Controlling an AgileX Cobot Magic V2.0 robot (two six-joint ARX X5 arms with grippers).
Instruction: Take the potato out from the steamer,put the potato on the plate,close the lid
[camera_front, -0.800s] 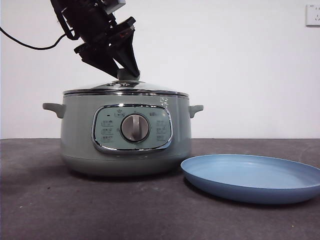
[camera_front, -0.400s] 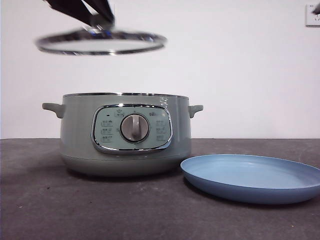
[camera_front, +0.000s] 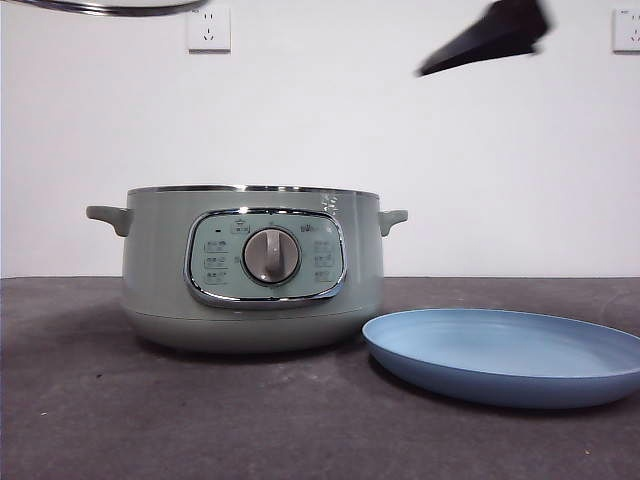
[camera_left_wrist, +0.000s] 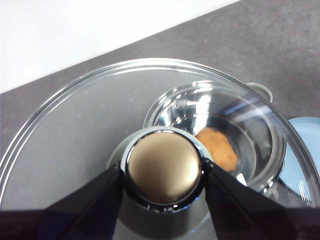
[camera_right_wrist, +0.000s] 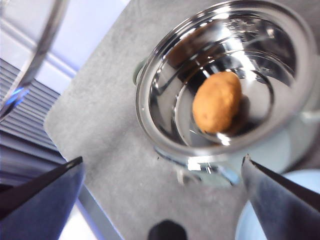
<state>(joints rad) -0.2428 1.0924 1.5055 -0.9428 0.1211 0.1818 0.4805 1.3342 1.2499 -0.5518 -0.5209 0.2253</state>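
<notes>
Left gripper (camera_left_wrist: 164, 175) fingers clamped on the lid (camera_left_wrist: 75, 140) knob, lid held high above the open steamer (camera_front: 252, 268). Potato (camera_right_wrist: 216, 102) lies in the steamer's shiny bowl. Right gripper (camera_right_wrist: 165, 180) above it, fingers spread wide; light-blue plate (camera_front: 505, 355) on desk (camera_front: 100, 420) beside steamer.

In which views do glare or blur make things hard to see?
Right wrist view: bright glare on the steamer inner wall, the picture slightly smeared, yet the potato is clear. Left wrist view: the potato looks soft through the lid. Front view: the right claw is motion-blurred.
</notes>
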